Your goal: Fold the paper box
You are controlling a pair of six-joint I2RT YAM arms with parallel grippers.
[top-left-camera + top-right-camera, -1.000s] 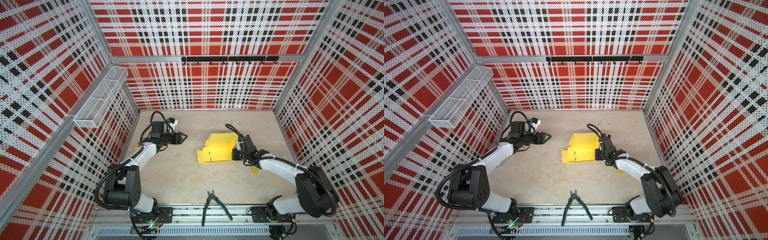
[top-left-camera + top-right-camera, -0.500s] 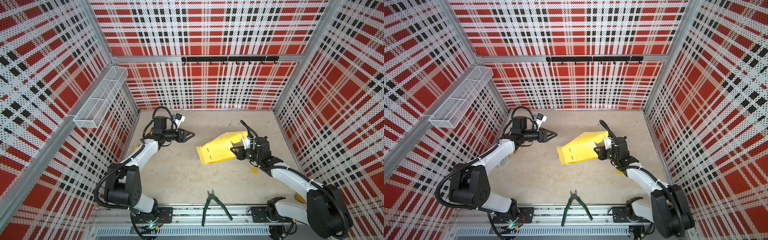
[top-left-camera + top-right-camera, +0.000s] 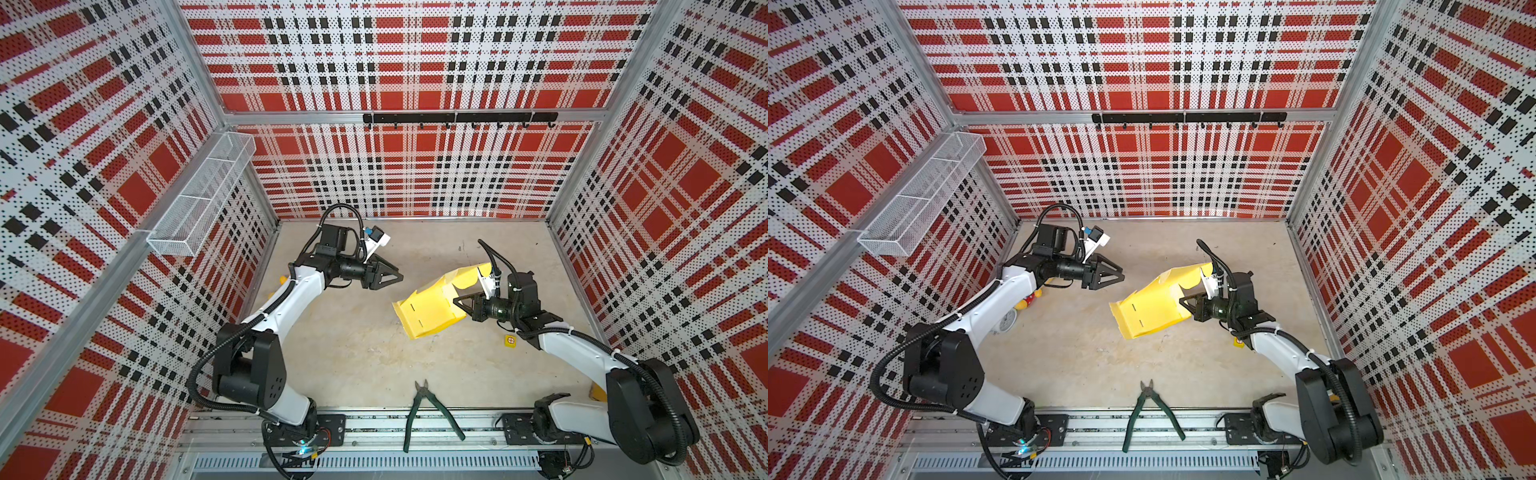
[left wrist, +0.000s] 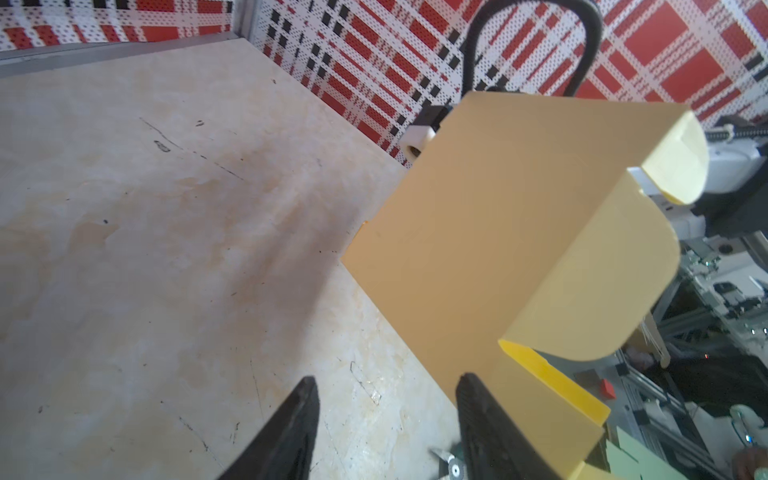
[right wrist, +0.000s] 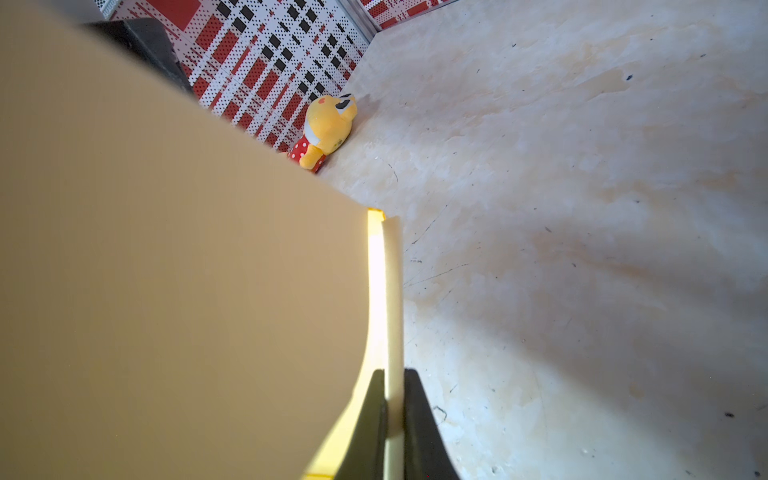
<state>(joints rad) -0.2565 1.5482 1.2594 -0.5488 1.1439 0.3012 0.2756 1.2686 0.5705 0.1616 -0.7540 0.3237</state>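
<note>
Two matching arms, live from above: left arm [image 3: 286, 303] and right arm [image 3: 582, 349], white shells on the links, chunky black housings [image 3: 257, 374] at the joints, dotted with small round holes; black ribbed hose [image 3: 199, 365] looping off the shoulder; thinner black cable [image 3: 338, 205] arching over the wrist; black base plates [image 3: 328, 428] at the feet, green-lit on the left; left gripper [image 3: 400, 276], black, triangular, tapering to slim fingers [image 4: 291, 428]; white camera mount [image 3: 380, 241] above it, blue plug attached; right gripper [image 5: 390, 399], same matte black, flat inner faces.
</note>
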